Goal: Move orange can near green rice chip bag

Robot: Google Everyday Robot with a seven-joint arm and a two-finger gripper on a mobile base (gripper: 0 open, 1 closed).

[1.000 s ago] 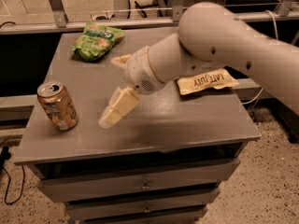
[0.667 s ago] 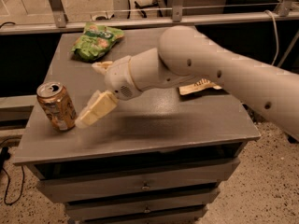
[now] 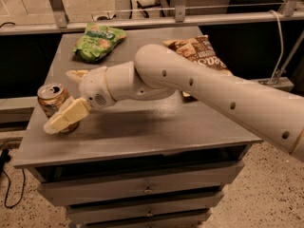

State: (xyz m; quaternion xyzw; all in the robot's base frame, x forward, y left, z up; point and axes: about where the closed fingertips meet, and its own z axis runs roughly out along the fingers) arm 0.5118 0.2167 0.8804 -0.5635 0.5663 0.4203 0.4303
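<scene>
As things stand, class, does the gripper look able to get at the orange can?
Probably yes: the gripper is at the orange can, its open fingers either side of it, with nothing else between.

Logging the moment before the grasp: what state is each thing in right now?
orange can: upright, near the left edge of the table.
gripper: open, one finger on each side of the can.
green rice chip bag: lying flat, back left, apart from the can.
brown chip bag: lying flat, partly hidden by the arm.
drawers: shut.
</scene>
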